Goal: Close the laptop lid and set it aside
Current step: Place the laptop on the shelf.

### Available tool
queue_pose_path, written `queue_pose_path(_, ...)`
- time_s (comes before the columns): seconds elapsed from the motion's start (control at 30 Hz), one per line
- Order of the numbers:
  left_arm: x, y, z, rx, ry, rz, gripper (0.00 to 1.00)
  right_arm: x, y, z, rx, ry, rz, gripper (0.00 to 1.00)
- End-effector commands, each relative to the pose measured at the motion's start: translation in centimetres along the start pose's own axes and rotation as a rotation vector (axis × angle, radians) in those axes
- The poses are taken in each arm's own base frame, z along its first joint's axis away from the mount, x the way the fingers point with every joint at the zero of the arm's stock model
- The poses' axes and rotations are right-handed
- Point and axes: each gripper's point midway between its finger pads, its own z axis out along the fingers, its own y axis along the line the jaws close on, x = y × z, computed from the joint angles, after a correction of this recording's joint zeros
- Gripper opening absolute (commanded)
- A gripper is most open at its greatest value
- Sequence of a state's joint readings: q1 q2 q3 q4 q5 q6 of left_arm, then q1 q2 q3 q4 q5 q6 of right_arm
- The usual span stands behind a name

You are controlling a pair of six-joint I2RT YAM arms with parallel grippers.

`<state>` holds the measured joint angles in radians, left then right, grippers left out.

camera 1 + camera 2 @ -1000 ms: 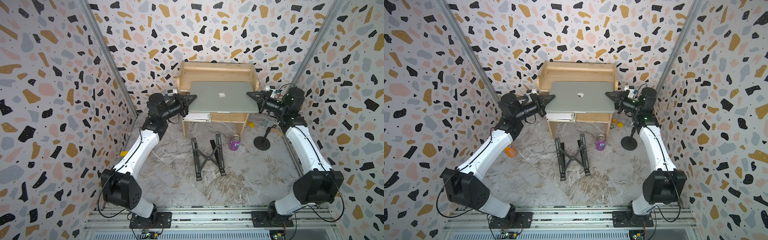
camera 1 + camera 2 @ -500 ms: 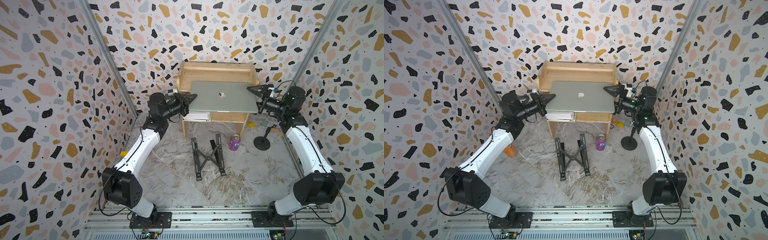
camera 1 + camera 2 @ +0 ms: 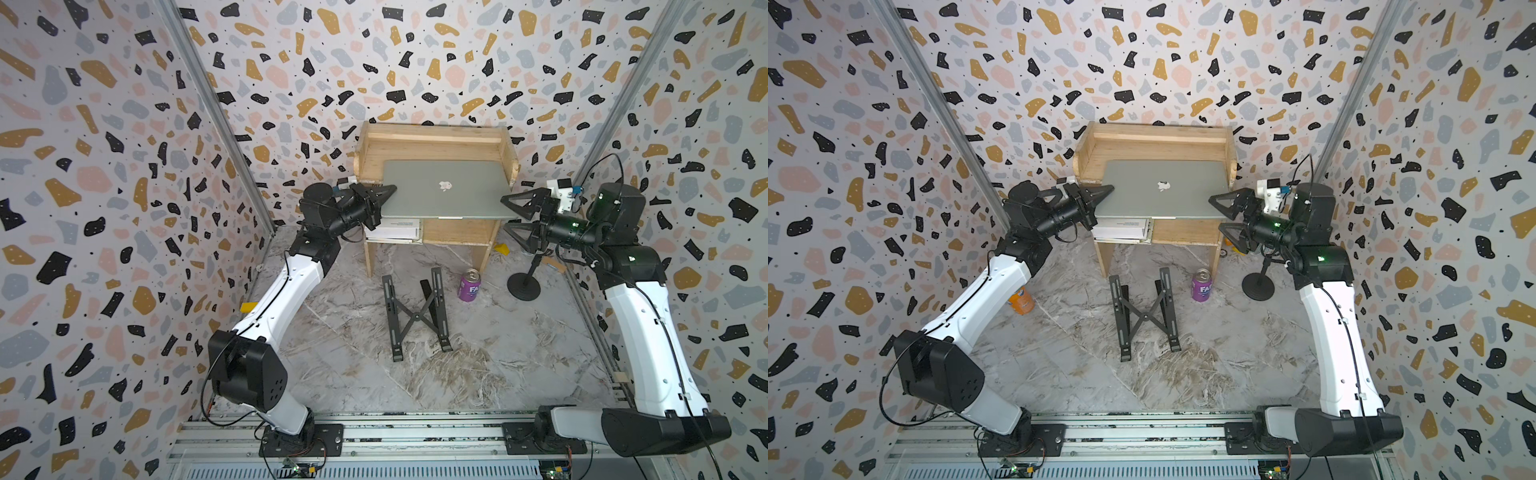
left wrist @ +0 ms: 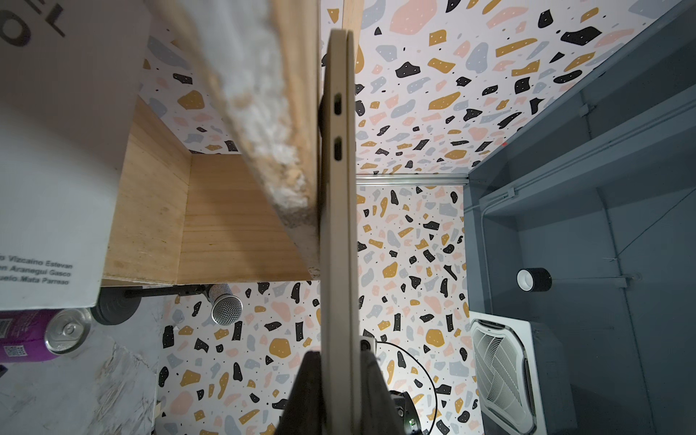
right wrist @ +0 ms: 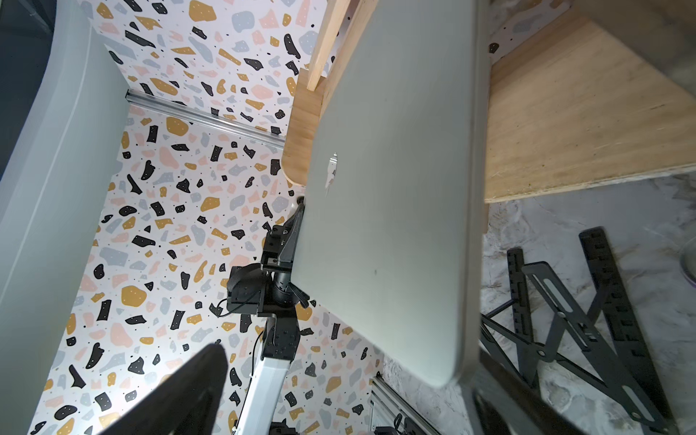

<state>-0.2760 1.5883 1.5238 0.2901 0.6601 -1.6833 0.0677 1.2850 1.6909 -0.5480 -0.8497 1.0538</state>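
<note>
Laptop lies flat on the top board of a small wooden desk at the back wall. It is closed: the lid is folded down on the base, and its plain silver outside with the small logo faces up. In the left wrist view the two halves sit tightly together along the side that has two ports, and the part nearest to the camera stands free of the board.

The left gripper is clamped on the left edge of the laptop, with one finger under it and the other above it. The right gripper is released. Its jaws stand wide apart around the front right corner of the laptop, one above the lid and one below the base. I cannot tell whether the lower one touches the laptop.

A white book lies on the shelf under the top board, on the left side. On the marble-patterned floor in front of the desk lies a black folding stand, and a purple can stands just beside it. A microphone stand with a round base is under the right arm, and in a top view an orange can shows behind the left arm.
</note>
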Motion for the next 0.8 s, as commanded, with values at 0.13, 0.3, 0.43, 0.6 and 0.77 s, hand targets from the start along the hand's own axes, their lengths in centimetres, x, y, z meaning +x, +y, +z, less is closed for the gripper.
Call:
queue_pose_path(0.13, -0.2, -7.5, -0.6, 0.196, -0.046, 0.111, 0.0, 2.5, 0.5, -3.0, 0.088, -0.01, -0.144, 0.49)
queue_pose_path(0.3, -0.3, -7.8, -0.5, 0.213, -0.044, 0.107, 0.0, 3.9, -1.2, -3.1, 0.138, 0.039, -0.142, 0.01)
queue_pose_path(0.43, -0.4, -7.9, -0.5, 0.209, -0.047, 0.115, 0.0, 4.2, -1.9, -2.1, 0.158, 0.074, -0.138, 0.0)
queue_pose_path(0.6, -0.6, -7.4, -0.3, 0.194, -0.05, 0.115, 0.0, 4.5, -1.7, 0.0, 0.18, 0.122, -0.168, 0.0)
queue_pose_path(0.77, -0.7, -7.1, -0.2, 0.192, -0.051, 0.106, 0.0, 3.9, -1.7, 2.2, 0.196, 0.159, -0.182, 0.0)
